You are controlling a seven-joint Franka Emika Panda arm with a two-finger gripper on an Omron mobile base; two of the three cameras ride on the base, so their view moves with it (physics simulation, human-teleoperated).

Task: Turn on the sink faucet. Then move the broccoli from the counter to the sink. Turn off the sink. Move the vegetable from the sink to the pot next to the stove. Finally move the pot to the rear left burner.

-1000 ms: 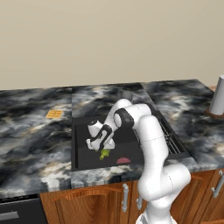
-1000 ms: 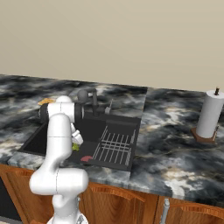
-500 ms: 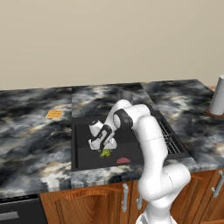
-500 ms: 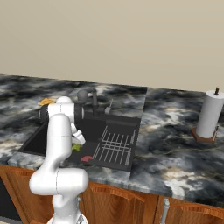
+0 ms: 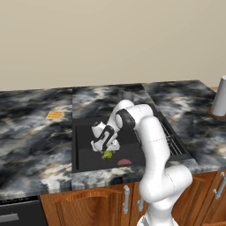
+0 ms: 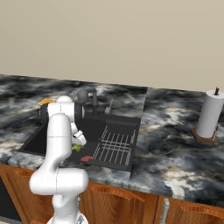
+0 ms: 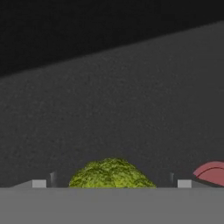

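Note:
The broccoli (image 5: 107, 155) (image 6: 77, 148) lies on the floor of the black sink (image 5: 84, 141) (image 6: 41, 138), near its front wall. My gripper (image 5: 105, 149) (image 6: 79, 142) hangs low in the basin right over it. In the hand view the gripper (image 7: 112, 179) is open, one fingertip on each side of the green floret (image 7: 111, 174), not touching it. The red food item (image 5: 124, 162) (image 7: 212, 173) sits just beside it. The sink faucet (image 5: 125, 95) (image 6: 93, 101) stands behind the basin on the counter (image 5: 31, 141). The pot and the stove are out of view.
A grey wire rack (image 5: 170, 139) (image 6: 114, 145) covers the right part of the basin. An orange waffle-like square (image 5: 55, 115) (image 6: 45, 102) lies on the counter to the left. A paper towel roll (image 5: 219, 99) (image 6: 209, 116) stands far right.
The hand has come down a little closer over the broccoli in the basin. The jaws stay open and the broccoli has shifted slightly to the right.

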